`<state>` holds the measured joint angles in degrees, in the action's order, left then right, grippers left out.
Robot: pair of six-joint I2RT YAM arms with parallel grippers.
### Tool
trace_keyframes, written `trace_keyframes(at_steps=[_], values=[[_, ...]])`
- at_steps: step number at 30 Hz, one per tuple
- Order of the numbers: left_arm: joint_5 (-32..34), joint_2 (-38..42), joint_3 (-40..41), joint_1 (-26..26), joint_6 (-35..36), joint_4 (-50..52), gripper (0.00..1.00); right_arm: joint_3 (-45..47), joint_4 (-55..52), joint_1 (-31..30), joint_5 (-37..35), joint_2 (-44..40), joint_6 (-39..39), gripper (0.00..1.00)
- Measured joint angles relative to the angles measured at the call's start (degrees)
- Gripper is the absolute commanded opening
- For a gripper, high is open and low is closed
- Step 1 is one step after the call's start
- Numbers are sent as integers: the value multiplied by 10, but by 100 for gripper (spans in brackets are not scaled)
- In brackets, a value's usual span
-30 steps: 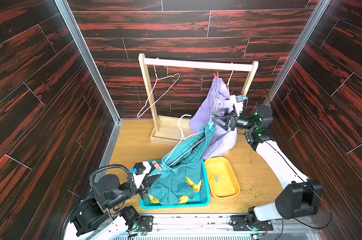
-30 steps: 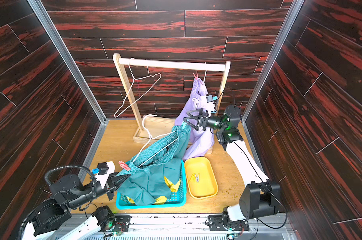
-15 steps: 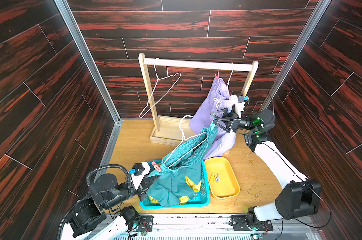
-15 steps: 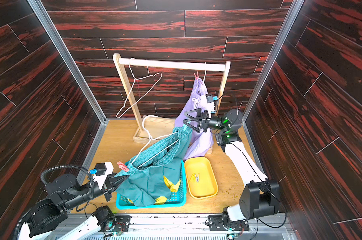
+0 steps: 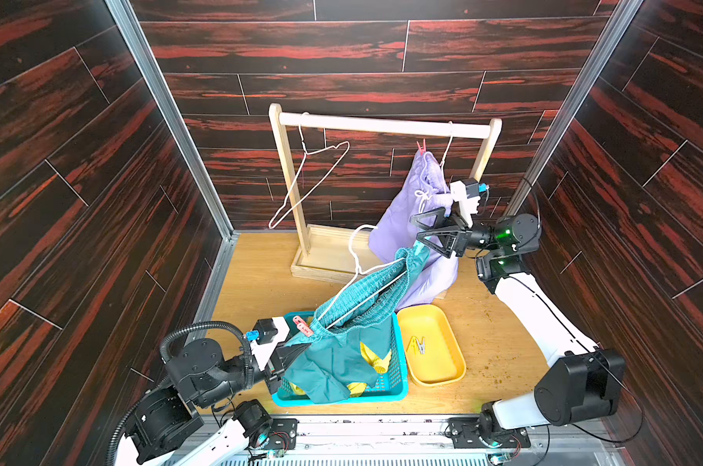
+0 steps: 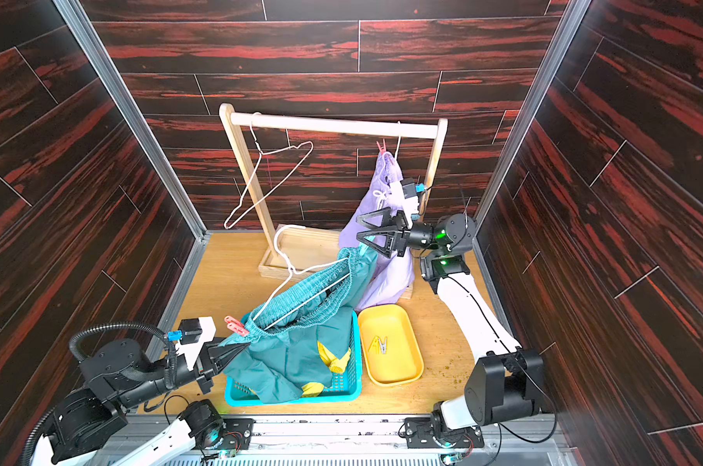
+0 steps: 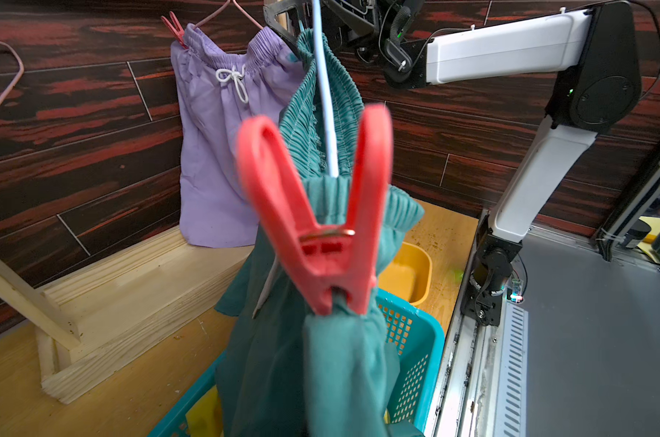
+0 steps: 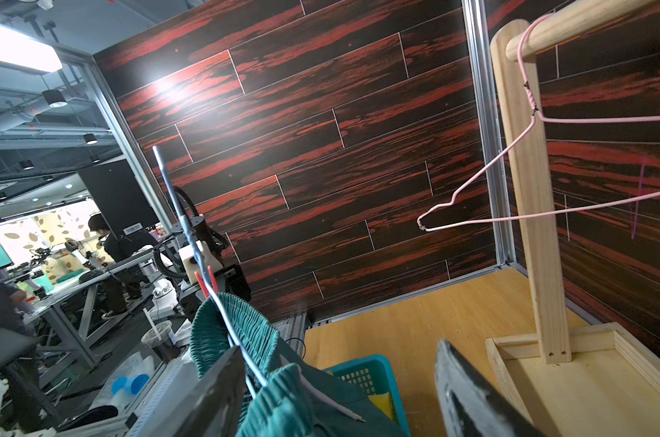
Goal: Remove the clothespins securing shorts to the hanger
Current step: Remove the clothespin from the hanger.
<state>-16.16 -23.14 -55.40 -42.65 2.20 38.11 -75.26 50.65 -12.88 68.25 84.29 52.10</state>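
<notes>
1. Lower left in a top view, the left gripper (image 5: pixel 295 352) is clamped tight on a corner of the teal shorts (image 5: pixel 341 355), which drape over the blue basket (image 5: pixel 400 379)
2. Just above it, a red clothespin (image 5: pixel 302 326) pins their waistband to the white hanger (image 5: pixel 351 246)
3. Right of centre, the right gripper (image 5: pixel 416 228) has its jaws spread around the waistband's raised end, gripping nothing
4. Behind it hang the lavender shorts (image 5: pixel 398 226), with a second red clothespin (image 5: pixel 421 147) on top

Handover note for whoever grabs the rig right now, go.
Left gripper: shut on teal shorts, just below a red clothespin clipped on.
Right gripper: open, around the raised end of the hanger.
Done: yellow shorts in basket, two pins in yellow tray.
Left: that clothespin; lavender shorts on rack, pink-red pin on the waistband.
</notes>
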Motion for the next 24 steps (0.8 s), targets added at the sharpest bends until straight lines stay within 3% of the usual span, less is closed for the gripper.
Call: trace_keyframes(at_steps=[2, 11, 24], values=[[-2, 0, -2, 0, 2, 0, 0, -3, 11, -2, 3, 2, 10, 50], [-3, -1, -7, 0, 11, 0, 0, -10, 57, -7, 12, 18, 49, 51], [-1, -4, -8, 0, 15, 0, 0, -10, 58, -10, 16, 18, 43, 18]])
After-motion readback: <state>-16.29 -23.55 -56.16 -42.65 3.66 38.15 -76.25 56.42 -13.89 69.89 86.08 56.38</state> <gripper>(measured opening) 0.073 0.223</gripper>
